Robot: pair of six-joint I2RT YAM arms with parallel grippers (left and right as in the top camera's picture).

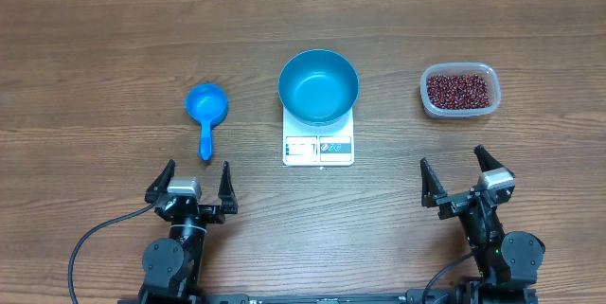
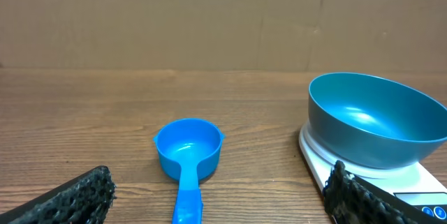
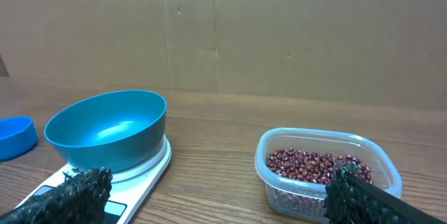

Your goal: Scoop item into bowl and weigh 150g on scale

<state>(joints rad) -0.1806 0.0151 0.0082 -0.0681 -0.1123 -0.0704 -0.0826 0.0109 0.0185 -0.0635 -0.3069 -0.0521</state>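
We see left gripper [image 1: 197, 173] raised, facing the scoop [image 1: 205, 105], jaws wide and empty, right gripper [image 1: 453, 162] likewise, facing the beans [image 1: 459, 90]

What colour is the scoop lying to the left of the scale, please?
The scoop is bright blue, bowl and handle alike; the left wrist view shows it best.

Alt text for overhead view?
An empty blue bowl sits on a white scale at centre. A blue scoop lies left of it, a clear tub of red-brown beans right. The left gripper and right gripper stand open, empty.
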